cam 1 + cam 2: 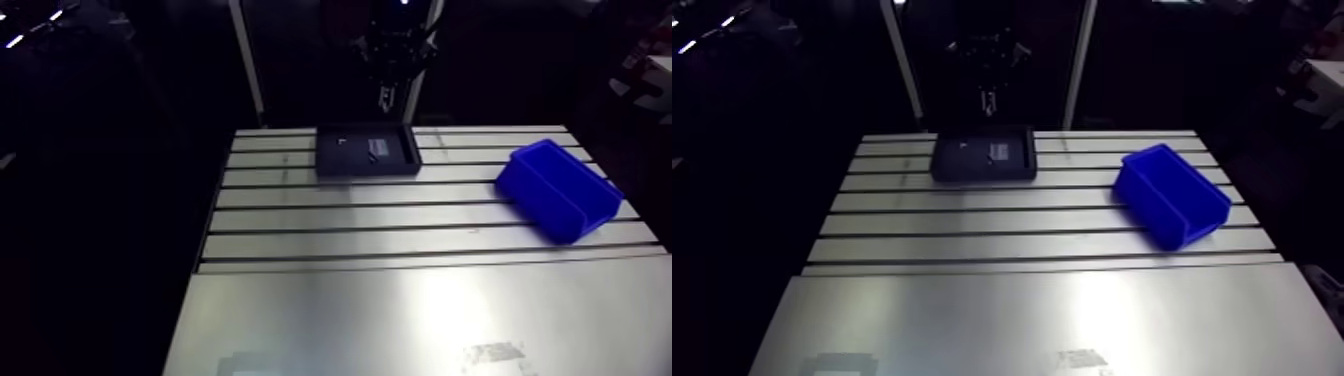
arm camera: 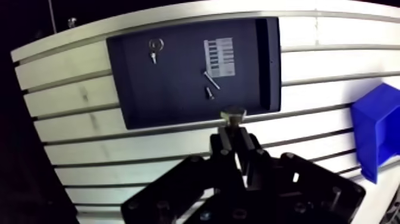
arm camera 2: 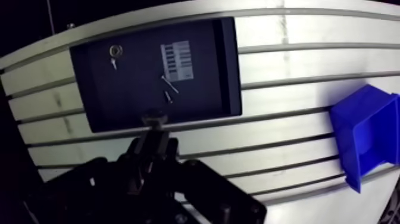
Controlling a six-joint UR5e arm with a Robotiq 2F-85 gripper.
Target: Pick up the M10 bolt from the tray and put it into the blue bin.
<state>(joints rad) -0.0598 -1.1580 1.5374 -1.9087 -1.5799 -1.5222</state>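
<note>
- The jaws are clamped on the M10 bolt [image 2: 233, 114]. Its hexagonal head stands out just past their tips, so the grip is on the shank.
- The bolt hangs in the air above the dark tray [image 2: 172, 89], high enough, I judge, to pass over the rim.
- Small screws [image 2: 209, 93] and a label [image 2: 219, 58] lie in the tray.
- In the arm view the blue bin [image 1: 575, 215] sits on the counter [image 1: 400, 300] at about 4 o'clock from the tray, well apart, its opening upward to receive the bolt.
</note>
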